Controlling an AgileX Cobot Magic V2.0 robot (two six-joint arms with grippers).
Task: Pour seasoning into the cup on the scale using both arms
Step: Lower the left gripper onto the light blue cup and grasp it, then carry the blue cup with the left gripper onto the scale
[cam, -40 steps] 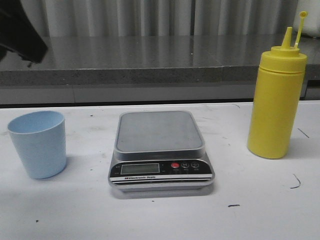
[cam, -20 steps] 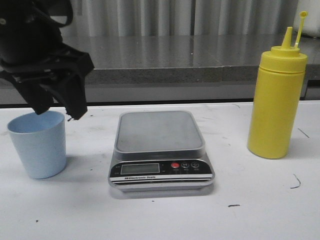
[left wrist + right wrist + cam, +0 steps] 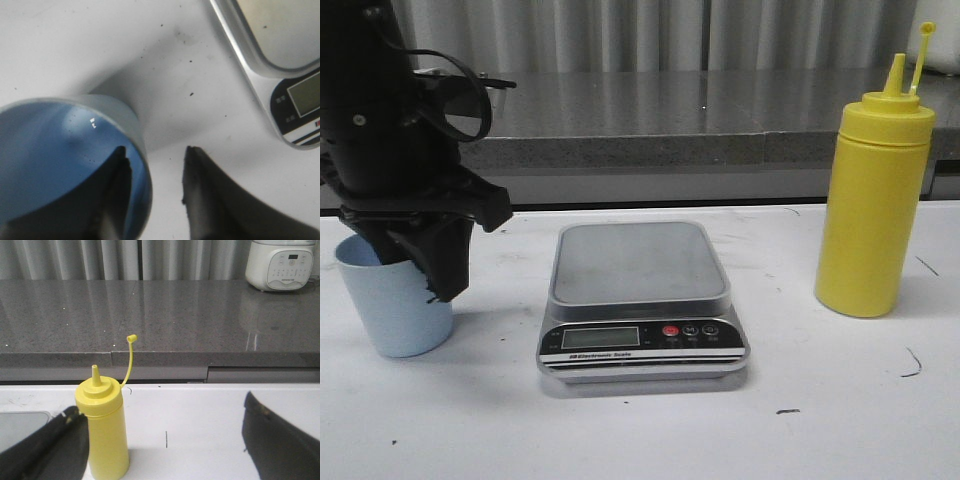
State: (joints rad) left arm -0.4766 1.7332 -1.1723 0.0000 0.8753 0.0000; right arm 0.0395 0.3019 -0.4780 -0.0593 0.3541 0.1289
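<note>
Pale blue cup [image 3: 395, 300] sits at the left of the white table [image 3: 640, 430], and the left gripper [image 3: 152, 165] is right down on it, jaws apart, straddling the rim: one finger [image 3: 117, 190] inside the cup, the other outside, not clamped. Silver scale [image 3: 640, 295] sits in the middle, just right of the cup, platform bare. Yellow bottle [image 3: 873, 200] stands upright at the far right, well apart from the scale, cap hanging off its tether. Over on that side, the right gripper [image 3: 165, 435] faces the bottle with its jaws wide apart, touching nothing.
</note>
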